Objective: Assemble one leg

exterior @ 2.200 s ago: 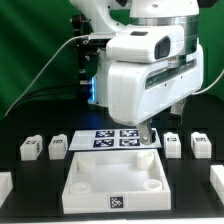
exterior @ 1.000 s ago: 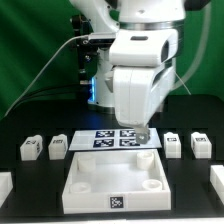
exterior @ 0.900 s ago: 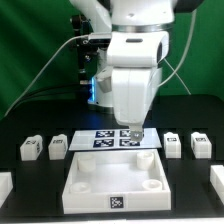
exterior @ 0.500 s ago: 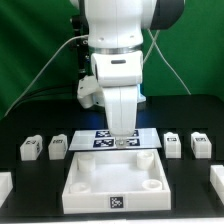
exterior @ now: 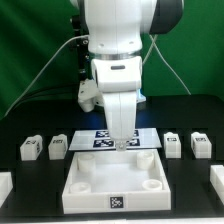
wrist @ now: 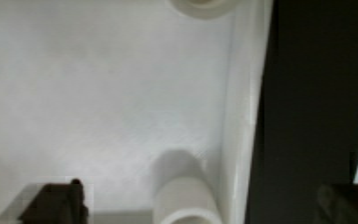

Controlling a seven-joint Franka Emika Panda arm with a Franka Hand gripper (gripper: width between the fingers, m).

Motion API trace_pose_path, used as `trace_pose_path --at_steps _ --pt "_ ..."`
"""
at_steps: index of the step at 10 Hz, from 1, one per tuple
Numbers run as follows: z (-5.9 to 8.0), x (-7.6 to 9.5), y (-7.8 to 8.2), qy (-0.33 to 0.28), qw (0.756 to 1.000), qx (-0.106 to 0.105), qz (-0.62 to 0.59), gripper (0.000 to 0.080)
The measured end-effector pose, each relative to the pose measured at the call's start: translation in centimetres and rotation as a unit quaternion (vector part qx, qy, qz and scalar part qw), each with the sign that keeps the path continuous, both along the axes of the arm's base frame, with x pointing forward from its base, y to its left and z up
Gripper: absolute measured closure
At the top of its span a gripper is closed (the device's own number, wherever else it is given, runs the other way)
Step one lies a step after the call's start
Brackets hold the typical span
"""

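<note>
Toward the tabletop's edge on the exterior view's left sit one leg (exterior: pixel 30 149) and a second leg (exterior: pixel 58 147) just beside it. Toward the opposite edge stand a third leg (exterior: pixel 173 144) and a fourth leg (exterior: pixel 200 145). All four rest on the black tabletop, apart from the tray (exterior: pixel 90 200), which lies at the middle of the edge nearest that camera. None is in my gripper (exterior: pixel 122 144), which hangs between the two pairs, low over the marker board (exterior: pixel 85 140) and the tray's far rim.

I judge each leg to be a light, stiff plastic block, smooth enough to slip but not fragile. I would take it across two opposite flat sides, square and low, because a skewed pinch could tip so small a piece.

The exterior view gives me the whole layout and the legs' places, but it does not show me how far apart the fingertips are. The wrist view shows no leg at all. It shows what lies under the tool: a white surface with two hollow round corner sockets, which I take for the tray, with dark tabletop alongside. Two dark fingers stand far apart at the lower corners with nothing against them, so I read the jaws as spread wide and empty.
</note>
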State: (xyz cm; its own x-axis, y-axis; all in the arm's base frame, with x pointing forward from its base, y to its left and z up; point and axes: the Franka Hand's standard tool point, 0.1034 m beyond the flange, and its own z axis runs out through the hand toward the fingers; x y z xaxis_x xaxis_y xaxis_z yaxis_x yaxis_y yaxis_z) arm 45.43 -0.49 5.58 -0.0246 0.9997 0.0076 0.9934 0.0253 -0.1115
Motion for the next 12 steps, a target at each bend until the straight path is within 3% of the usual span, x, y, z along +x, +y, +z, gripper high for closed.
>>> trace_pose_path --at_steps 2,3,6,8,9,10,11,12 --pt "-3.4 -1.3 -0.7 0.014 1.0 0.007 -0.002 0.015" --pt "-4.4 -1.4 -1.0 0.017 1.0 0.009 -0.007 0.015" --pt "-4.7 -1.4 -1.6 0.013 1.0 0.01 -0.019 0.015" --pt "-4.7 -1.4 -1.7 0.013 1.0 0.01 -0.019 0.0378" --pt "-4.7 -1.4 -1.7 0.013 1.0 0.01 -0.019 0.0378" --pt "-4.7 -1.4 -1.7 0.013 1.0 0.01 -0.019 0.0578" --pt "-4.7 -1.4 -1.7 0.013 1.0 0.01 -0.019 0.0728" --pt "-4.6 -1.1 -1.7 0.008 1.0 0.01 -0.019 0.0728"
